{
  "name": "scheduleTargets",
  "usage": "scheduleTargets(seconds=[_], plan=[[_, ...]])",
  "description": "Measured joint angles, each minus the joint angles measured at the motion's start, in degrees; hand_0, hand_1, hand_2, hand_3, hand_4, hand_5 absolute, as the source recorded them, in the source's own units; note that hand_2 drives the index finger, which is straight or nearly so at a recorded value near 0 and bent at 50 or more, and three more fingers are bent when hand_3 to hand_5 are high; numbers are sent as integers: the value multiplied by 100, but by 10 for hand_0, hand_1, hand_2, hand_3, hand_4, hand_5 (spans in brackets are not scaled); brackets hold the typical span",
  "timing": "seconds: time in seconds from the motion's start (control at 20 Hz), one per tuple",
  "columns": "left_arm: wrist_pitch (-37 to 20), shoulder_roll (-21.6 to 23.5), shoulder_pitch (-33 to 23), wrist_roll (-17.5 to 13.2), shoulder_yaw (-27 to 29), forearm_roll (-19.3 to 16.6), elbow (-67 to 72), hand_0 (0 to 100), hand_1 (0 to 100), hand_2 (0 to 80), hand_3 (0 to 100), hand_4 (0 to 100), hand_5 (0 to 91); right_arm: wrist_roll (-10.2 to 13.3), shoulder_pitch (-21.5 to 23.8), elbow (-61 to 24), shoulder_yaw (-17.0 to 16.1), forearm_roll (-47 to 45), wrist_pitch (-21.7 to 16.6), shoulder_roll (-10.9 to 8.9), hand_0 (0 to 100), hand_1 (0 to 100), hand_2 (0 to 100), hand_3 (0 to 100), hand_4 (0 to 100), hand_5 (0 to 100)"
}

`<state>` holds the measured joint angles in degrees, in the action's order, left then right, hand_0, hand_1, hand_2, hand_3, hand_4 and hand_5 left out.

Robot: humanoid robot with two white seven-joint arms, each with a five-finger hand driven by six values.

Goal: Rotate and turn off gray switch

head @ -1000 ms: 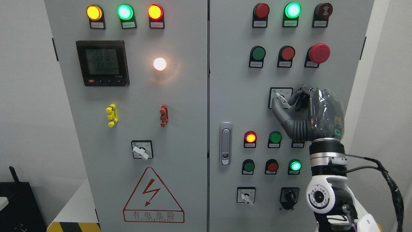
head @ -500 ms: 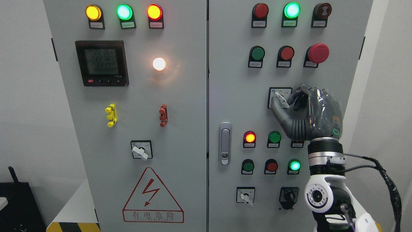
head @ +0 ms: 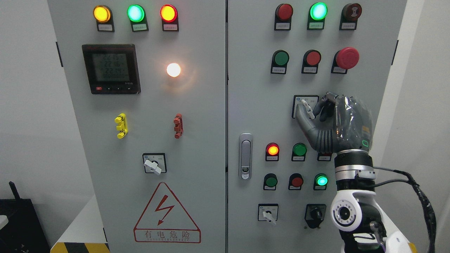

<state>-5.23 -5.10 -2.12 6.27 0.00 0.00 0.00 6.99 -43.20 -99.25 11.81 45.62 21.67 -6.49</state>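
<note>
Two grey cabinet doors fill the view, and the landmark is the gray switch (head: 308, 108), a small rotary selector with a pale lever on the right door (head: 253, 105). The right hand (head: 325, 121), dark and wrapped in clear film, comes up from below the switch and pinches its lever between thumb and curled fingers (head: 325, 105). The lever tilts up and to the left. Part of the switch's label plate is hidden behind the hand. Above the switch sit a green button (head: 281, 58), a red button (head: 313, 58) and a red mushroom stop button (head: 347, 58). Below the switch, a lit red lamp (head: 272, 150) glows; a button farther right is covered by the hand. Far left of the switch, a digital meter (head: 111, 68) shows digits too blurred to read.
</note>
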Motion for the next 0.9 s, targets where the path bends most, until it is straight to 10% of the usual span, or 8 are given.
scheduleTargets(seconds=[0.9], plan=[[0, 0, 1, -7, 0, 0, 0, 120, 389, 0, 0, 0, 0, 31, -17, 61, 55, -10, 0, 41, 491, 359, 753, 931, 784, 884]])
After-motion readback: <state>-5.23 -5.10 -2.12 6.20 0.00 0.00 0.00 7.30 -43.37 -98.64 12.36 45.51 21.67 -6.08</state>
